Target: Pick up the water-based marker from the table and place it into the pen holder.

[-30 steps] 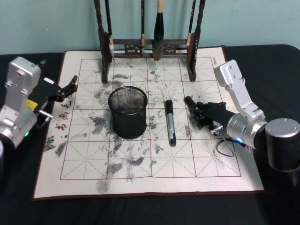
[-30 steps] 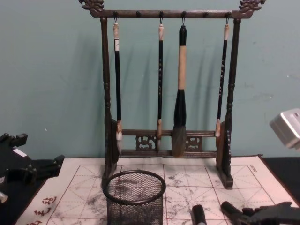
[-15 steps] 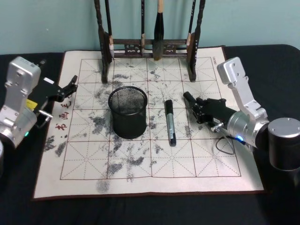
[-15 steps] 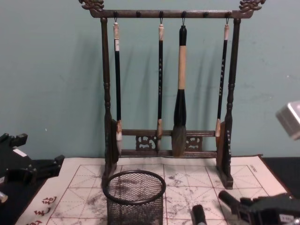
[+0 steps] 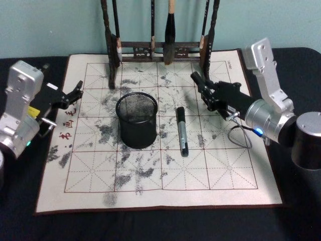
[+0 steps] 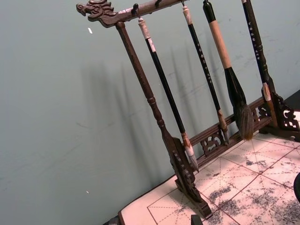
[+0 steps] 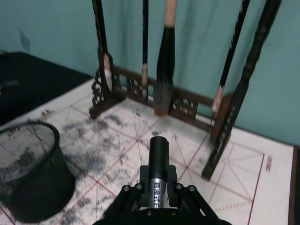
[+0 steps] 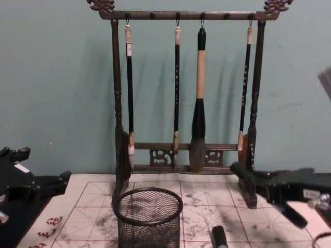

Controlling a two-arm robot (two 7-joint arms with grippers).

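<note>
Fingers of the right gripper [image 7: 158, 188] are clamped on the water-based marker [image 7: 158, 152], held above the mat [image 5: 90, 181] right of centre. A second marker [image 5: 181, 131] lies just right of the pen holder [image 5: 136, 119]. Left gripper [image 5: 76, 92] hovers at frame left, fingers apart.

Red Chinese signs [image 5: 65, 121] run down the left edge of the white mat [image 5: 150, 173] on the table [image 5: 150, 226]. They are too small to read for sure. A tiny red mark [image 5: 228, 65] sits near the mat's far right corner, and it cannot be read. A pale label [image 7: 156, 187] on the right end effector [image 5: 198, 83] has small dark signs that are not clear.
</note>
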